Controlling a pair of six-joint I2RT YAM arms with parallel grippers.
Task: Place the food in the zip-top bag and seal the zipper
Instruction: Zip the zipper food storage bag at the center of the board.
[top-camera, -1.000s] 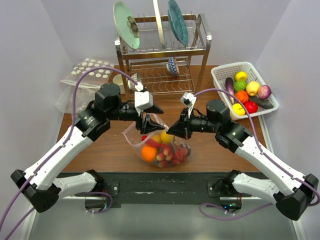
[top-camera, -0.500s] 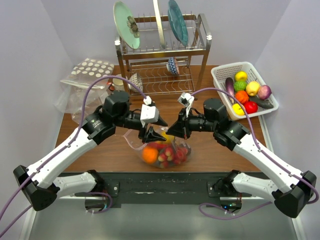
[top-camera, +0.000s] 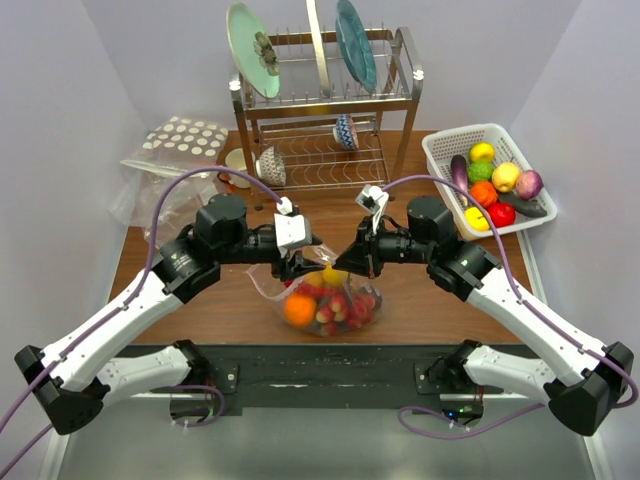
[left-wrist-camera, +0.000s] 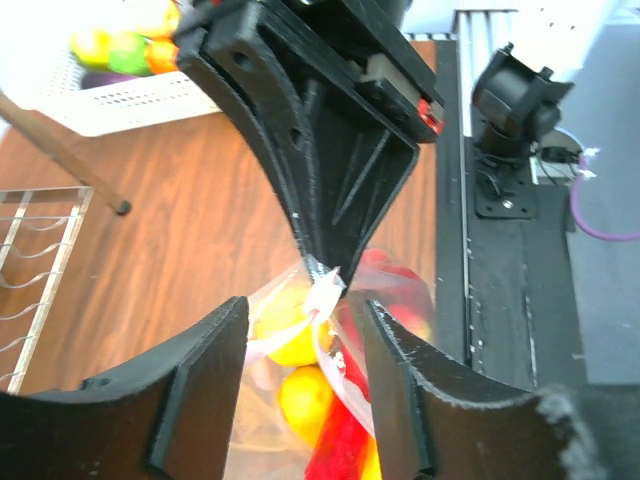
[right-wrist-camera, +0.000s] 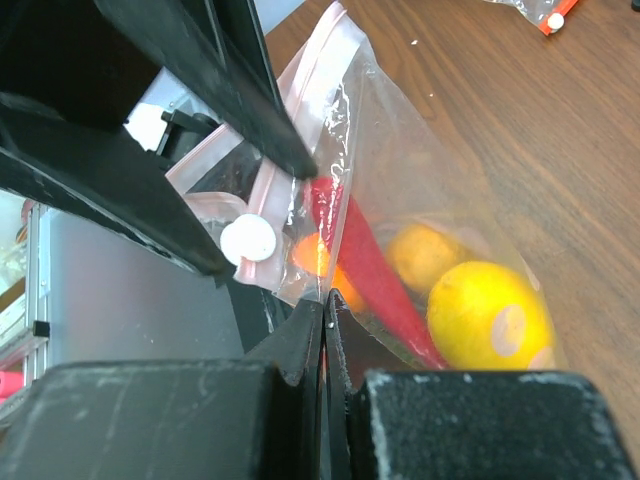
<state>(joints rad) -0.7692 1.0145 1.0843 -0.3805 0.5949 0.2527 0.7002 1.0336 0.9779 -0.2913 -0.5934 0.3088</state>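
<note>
While the right gripper (top-camera: 346, 262) is clamping the mouth of the zip-top bag (top-camera: 330, 302) lying on the table (top-camera: 200, 300), the left gripper (left-wrist-camera: 303, 315), jaws apart, is straddling that edge, narrower than a second ago.

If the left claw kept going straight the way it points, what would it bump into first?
Probably the clear bag: its top edge lies inside the open left gripper, pinched by the right gripper just beyond.
</note>
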